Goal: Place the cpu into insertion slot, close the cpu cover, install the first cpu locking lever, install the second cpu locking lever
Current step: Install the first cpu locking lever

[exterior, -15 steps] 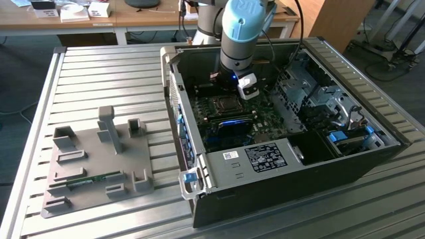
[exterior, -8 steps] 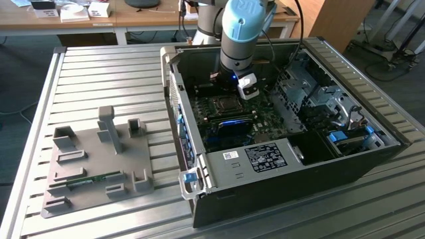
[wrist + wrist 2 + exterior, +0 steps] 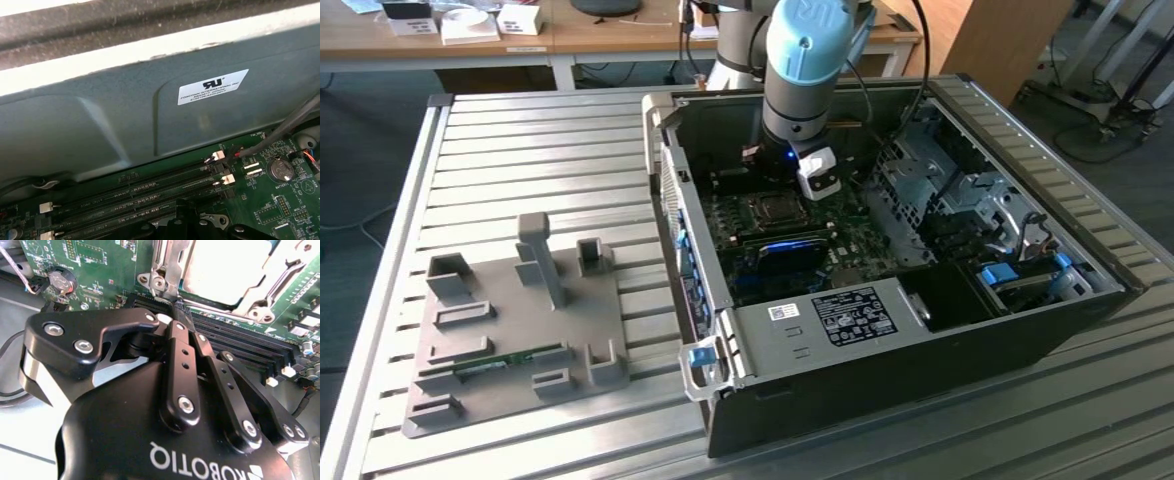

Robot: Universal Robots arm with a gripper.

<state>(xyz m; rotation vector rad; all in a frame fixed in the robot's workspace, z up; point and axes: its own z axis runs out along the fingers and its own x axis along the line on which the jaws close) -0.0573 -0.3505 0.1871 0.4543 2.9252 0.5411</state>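
One black gripper point(image 3: 175, 310) of yours hangs over the green motherboard point(image 3: 95, 265), fingers together on nothing, just beside the silvery cpu cover point(image 3: 165, 270), which lies down over the dull silver-grey square cpu point(image 3: 225, 270) in its slot.

This looks like a robotics lab or engineering workshop. A ribbed aluminium tabletop point(image 3: 520, 140) carries an opened desktop computer case point(image 3: 881, 350) with its side panel off, green motherboard point(image 3: 774, 230) exposed. Near the tabletop's edge on the exterior view's left sits a grey fixture plate point(image 3: 507, 330) with upright holders, the sort printed for holding parts. A pale-blue-jointed robot arm point(image 3: 807, 60) reaches down into the case. Beyond the far edge stands a wooden desk point(image 3: 587, 40) with small boxes point(image 3: 467, 25), and cables point(image 3: 1094, 120) trail over the grey floor.
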